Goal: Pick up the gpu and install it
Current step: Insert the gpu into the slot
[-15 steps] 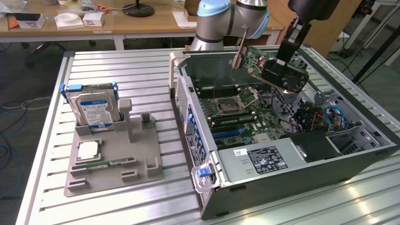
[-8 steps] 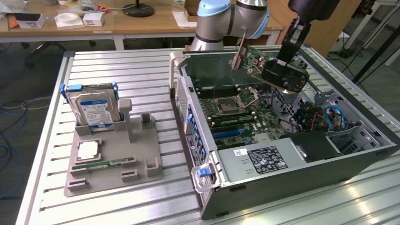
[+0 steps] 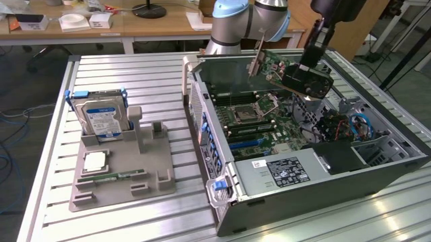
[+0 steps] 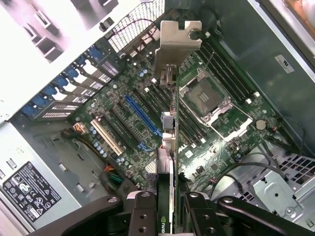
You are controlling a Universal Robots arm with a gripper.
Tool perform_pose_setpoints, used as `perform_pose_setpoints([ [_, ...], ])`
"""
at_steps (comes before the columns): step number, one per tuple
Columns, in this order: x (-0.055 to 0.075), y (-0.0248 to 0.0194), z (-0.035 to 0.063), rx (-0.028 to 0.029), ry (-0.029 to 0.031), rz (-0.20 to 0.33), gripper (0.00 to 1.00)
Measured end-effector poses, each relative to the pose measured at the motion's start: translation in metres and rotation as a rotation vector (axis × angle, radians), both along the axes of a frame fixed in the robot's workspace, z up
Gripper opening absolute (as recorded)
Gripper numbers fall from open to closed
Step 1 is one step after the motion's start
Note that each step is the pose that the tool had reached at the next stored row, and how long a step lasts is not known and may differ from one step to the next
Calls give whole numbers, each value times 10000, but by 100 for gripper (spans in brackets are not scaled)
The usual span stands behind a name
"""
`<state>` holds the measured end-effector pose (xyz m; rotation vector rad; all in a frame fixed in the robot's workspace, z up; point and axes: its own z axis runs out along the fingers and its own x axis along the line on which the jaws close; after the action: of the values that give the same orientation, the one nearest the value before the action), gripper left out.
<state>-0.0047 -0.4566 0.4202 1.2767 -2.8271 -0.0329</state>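
From the exterior view, the arm reaches in from the far side and its hand (image 3: 304,66) is clamped on the gpu (image 3: 291,73). It holds the card in the air over the open computer case (image 3: 377,166), tilted, with the black fan cooler facing the exterior view's right and the silver bracket toward the back of the case. The card hangs clear of the motherboard (image 3: 253,118) below it. The case lies on its side on the slatted metal bench (image 3: 135,75), and the power supply (image 3: 283,171) sits at its near end. To the exterior view's left, well apart from the case, a grey holder (image 3: 121,189) carries an upright hard drive (image 3: 101,118), a square processor chip (image 3: 94,161) and a narrow memory stick (image 3: 111,176).

From the wrist view I look straight down along the gpu (image 4: 170,147), seen edge-on, with its silver bracket (image 4: 177,42) at the far end. The two black fingers (image 4: 142,214) press on either face of the card, so the hand (image 4: 170,216) is gripping it. Underneath lies the motherboard (image 4: 123,110), with its long blue slot (image 4: 142,115) just beside the card's line, the bare processor socket (image 4: 206,96) on the other side, and the power supply label (image 4: 29,191) off in a corner.
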Motion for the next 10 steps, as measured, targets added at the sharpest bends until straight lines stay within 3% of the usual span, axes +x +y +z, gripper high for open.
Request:
perform_pose_setpoints([
  [10,0,0,0,0,0,572,26],
])
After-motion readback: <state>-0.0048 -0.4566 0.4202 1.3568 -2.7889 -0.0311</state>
